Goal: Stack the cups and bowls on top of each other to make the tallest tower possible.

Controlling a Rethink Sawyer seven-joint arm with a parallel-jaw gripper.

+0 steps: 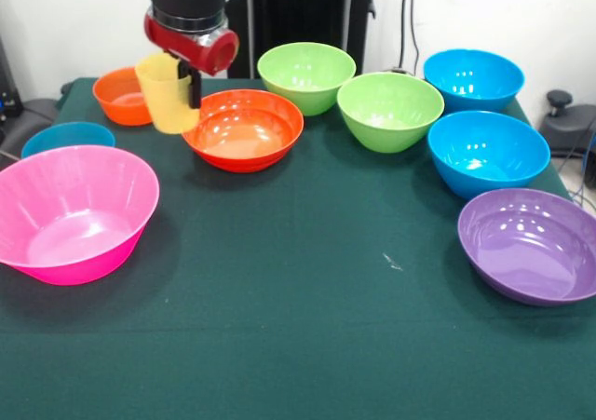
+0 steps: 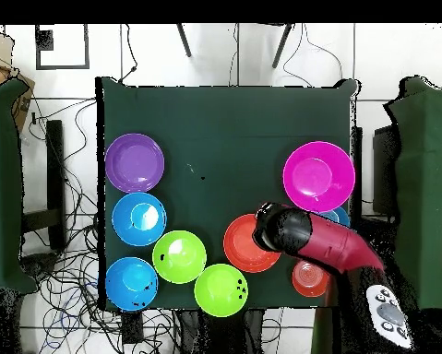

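Note:
My gripper (image 1: 186, 85) is shut on the pale-yellow cup (image 1: 168, 96) and holds it upright in the air, a black finger (image 1: 194, 87) against its right wall. The cup hangs over the left rim of the large orange bowl (image 1: 244, 129), in front of the small orange bowl (image 1: 123, 96). In the overhead view the arm (image 2: 303, 235) hides the cup and covers the edge of the large orange bowl (image 2: 243, 249). All bowls stand singly on the table. No tower is in view.
The pink bowl (image 1: 70, 215) and a small blue bowl (image 1: 67, 138) are on the left. Two lime green bowls (image 1: 305, 75) (image 1: 389, 111) stand at the back, two blue bowls (image 1: 473, 78) (image 1: 488, 152) and the purple bowl (image 1: 531, 245) on the right. The green tablecloth (image 1: 307, 327) fills the front.

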